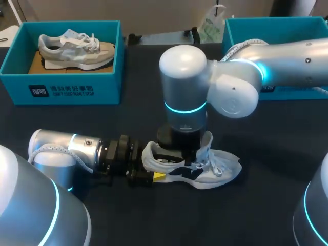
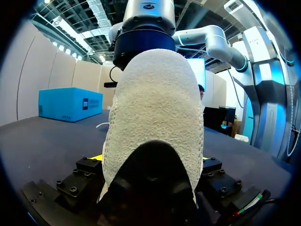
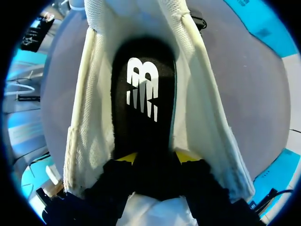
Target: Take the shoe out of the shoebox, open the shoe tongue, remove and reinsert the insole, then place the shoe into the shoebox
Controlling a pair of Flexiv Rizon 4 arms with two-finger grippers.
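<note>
A white shoe (image 1: 220,171) stands on its sole in the middle of the dark table, toe to the right. My left gripper (image 1: 154,168) comes in low from the left and is shut on the heel (image 2: 155,103), which fills the gap between its fingers. From above, my right gripper (image 1: 177,148) reaches down into the shoe's mouth. In the right wrist view the white sides (image 3: 94,117) are spread wide. The black insole (image 3: 143,117) with a white logo lies flat inside. The right gripper (image 3: 157,160) is open, its yellow tips on either side of the insole's near end.
A teal shoebox (image 1: 72,89) at the back left holds a grey shoe (image 1: 77,48). A second teal shoebox (image 1: 271,21) stands at the back right, partly behind my right arm. A plastic bag (image 1: 211,23) sits at the far edge between them.
</note>
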